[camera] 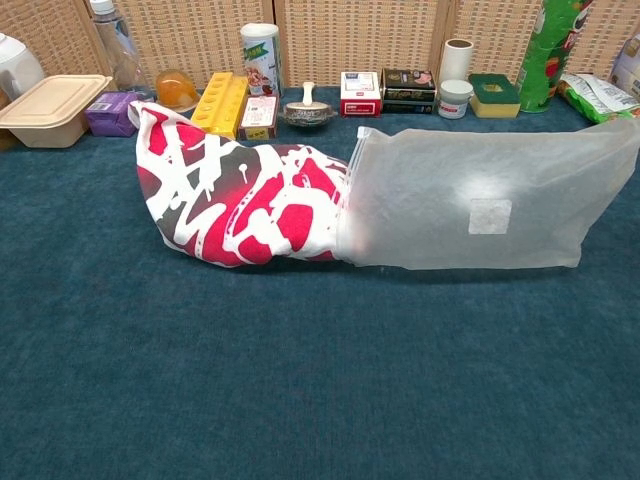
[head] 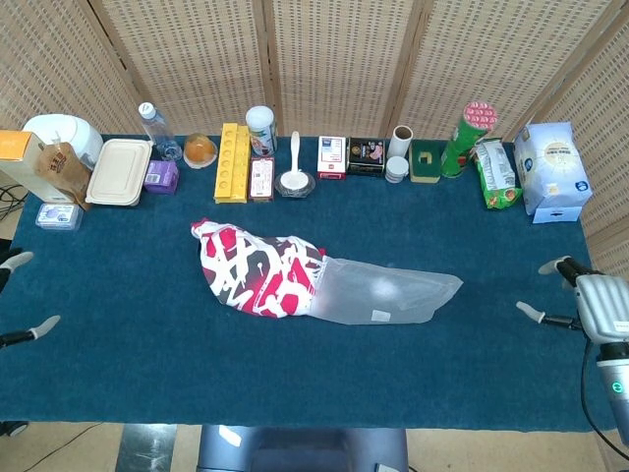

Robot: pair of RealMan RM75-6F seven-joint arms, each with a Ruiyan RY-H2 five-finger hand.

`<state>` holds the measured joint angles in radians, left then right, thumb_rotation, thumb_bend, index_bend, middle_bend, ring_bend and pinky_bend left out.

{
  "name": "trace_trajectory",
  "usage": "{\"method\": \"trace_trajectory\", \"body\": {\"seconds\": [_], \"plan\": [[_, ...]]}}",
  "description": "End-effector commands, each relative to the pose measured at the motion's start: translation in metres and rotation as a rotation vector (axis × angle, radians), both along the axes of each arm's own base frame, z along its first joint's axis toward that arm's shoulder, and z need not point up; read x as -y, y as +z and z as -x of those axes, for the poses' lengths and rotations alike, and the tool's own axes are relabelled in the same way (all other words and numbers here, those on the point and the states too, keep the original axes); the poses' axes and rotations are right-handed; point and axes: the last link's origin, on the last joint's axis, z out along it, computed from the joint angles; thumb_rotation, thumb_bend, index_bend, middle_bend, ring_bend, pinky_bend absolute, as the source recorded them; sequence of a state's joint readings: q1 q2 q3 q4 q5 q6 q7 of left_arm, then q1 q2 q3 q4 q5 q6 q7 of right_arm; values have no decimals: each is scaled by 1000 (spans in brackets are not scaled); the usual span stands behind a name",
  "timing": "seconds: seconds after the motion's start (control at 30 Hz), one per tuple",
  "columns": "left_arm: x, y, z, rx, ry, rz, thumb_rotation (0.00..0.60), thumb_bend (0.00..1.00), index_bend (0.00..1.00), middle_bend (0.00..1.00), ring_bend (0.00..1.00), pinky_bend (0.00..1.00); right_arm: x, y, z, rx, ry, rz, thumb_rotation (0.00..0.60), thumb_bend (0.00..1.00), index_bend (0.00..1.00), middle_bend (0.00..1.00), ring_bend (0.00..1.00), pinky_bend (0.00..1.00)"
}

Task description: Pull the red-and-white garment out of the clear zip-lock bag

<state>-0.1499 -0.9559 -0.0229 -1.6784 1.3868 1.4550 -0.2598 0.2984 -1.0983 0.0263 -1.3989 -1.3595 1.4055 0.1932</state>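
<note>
The red-and-white garment lies in the middle of the blue table, most of it outside the clear zip-lock bag. Only its right end sits inside the bag's mouth. The bag lies flat to the garment's right. At the table's far right edge my right hand hovers with its fingers apart, holding nothing. Of my left hand only two fingertips show at the far left edge, apart and holding nothing. Neither hand appears in the chest view.
Along the back edge stand a lunch box, water bottle, yellow tray, scrubber with a white handle, small boxes, green can and white packet.
</note>
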Motion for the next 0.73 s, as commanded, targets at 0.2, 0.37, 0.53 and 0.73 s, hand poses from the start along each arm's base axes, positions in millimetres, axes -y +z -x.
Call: {"method": "trace_trajectory", "body": {"seconds": [0.2,0.37,0.53,0.73], "plan": [[43,-3,12,-15,35,-28,600,160,169,124,24,173,-26,6,-1,-37,-31,44,271,212,400,416,540,588],[48,0,4,-19,11,-31,600,161,169,124,24,173,-31,9,-6,-32,-22,60,270,209,414,428,541,588],[46,1,-1,-17,5,-24,600,160,169,125,26,175,-36,9,-7,-20,-14,71,270,204,425,432,541,588],[44,-1,-4,-11,-1,-22,600,160,168,125,26,175,-40,11,-3,-12,-29,76,270,197,436,438,542,588]]}}
